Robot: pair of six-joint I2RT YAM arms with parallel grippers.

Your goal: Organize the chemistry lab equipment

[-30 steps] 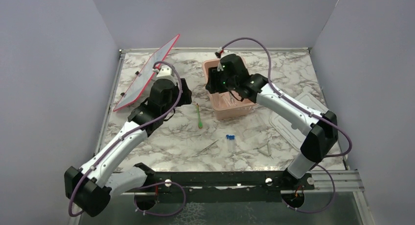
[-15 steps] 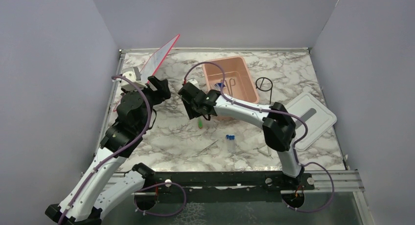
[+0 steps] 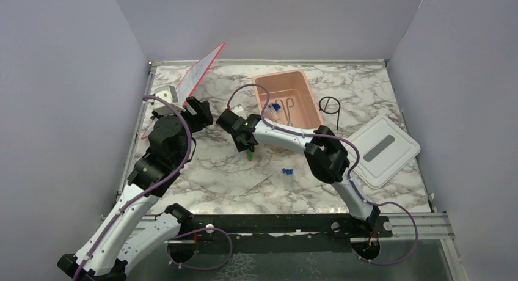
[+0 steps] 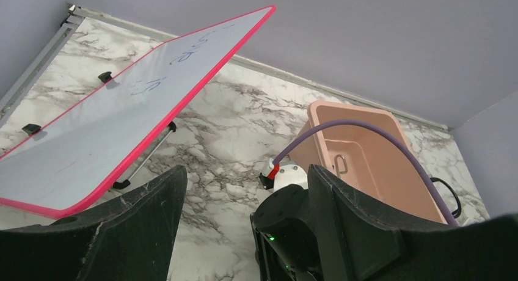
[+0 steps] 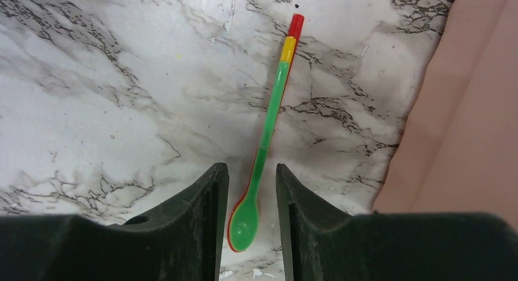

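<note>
A green stick (image 5: 272, 110) with a spoon end, yellow band and red tip lies on the marble just left of the pink tub (image 5: 470, 110). My right gripper (image 5: 251, 169) is down over its spoon end, one finger on each side, with a narrow gap on both sides. From above, the right gripper (image 3: 244, 143) hides most of the stick (image 3: 250, 154). A blue-capped tube (image 3: 287, 171) and a thin pipette (image 3: 260, 184) lie on the table. Another blue-capped tube (image 3: 276, 106) and metal scissors (image 3: 289, 107) are in the tub (image 3: 303, 84). My left gripper (image 3: 198, 110) hangs open and holds nothing.
The red-edged panel (image 3: 196, 72) leans at the back left, close to the left gripper (image 4: 244, 171). A black wire ring stand (image 3: 330, 103) stands right of the tub. The white lid (image 3: 382, 148) lies at the right. The right arm's wrist (image 4: 299, 214) is close beside my left fingers.
My right arm swung from over the tub to its left and came down over the green stick, its jaws narrowing. My left arm rose and shifted toward the panel, and is still moving.
</note>
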